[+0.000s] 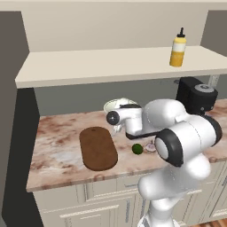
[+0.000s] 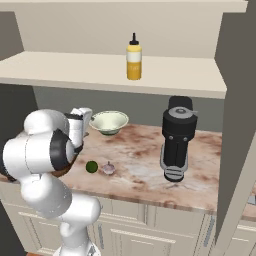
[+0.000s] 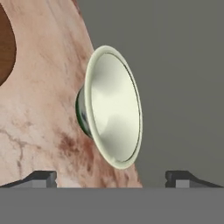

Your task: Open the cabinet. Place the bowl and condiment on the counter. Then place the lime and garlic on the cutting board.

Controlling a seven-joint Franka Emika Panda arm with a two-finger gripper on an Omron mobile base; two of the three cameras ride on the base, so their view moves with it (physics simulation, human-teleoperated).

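The cabinet (image 1: 102,66) stands open, and the yellow condiment (image 1: 178,48) (image 2: 133,57) is upright on its shelf. On the counter (image 1: 57,133) sits the pale green bowl (image 1: 119,105) (image 2: 109,121) (image 3: 116,109), near the back wall. My gripper (image 3: 111,178) is open just in front of the bowl, with nothing between its fingertips (image 3: 41,178). The dark brown cutting board (image 1: 98,147) (image 3: 5,48) lies bare to the left. To its right, on the counter, rest the lime (image 1: 137,149) (image 2: 91,166) and the garlic (image 1: 150,147) (image 2: 108,168), side by side. My arm partly hides the garlic in the left base view.
A tall black appliance (image 2: 176,145) (image 1: 197,95) stands on the counter to the right of the bowl. An open cabinet door (image 2: 237,100) juts out on the right side. Cream drawer fronts (image 1: 106,195) run under the counter edge.
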